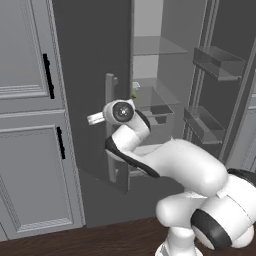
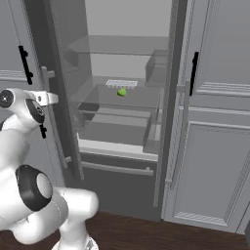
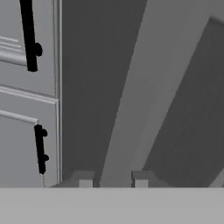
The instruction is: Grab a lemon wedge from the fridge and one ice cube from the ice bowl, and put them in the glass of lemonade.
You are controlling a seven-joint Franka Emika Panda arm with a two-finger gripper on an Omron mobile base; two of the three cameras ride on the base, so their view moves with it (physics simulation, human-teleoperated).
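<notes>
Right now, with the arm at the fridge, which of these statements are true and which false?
1. The tall dark grey two-door fridge stands open. True.
2. The tiny yellow-green lemon wedge lies in the bottom drawer. False: it sits on a glass shelf.
3. The gripper is open by the fridge's long pale grey handle. True.
4. The gripper holds the wedge. False: the wedge lies on the shelf, apart from it.

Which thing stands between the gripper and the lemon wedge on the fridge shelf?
In the left base view, the fridge's pale vertical handle stands between the gripper and the lemon wedge; the hand view shows the jaws open, not gripping that handle.
</notes>
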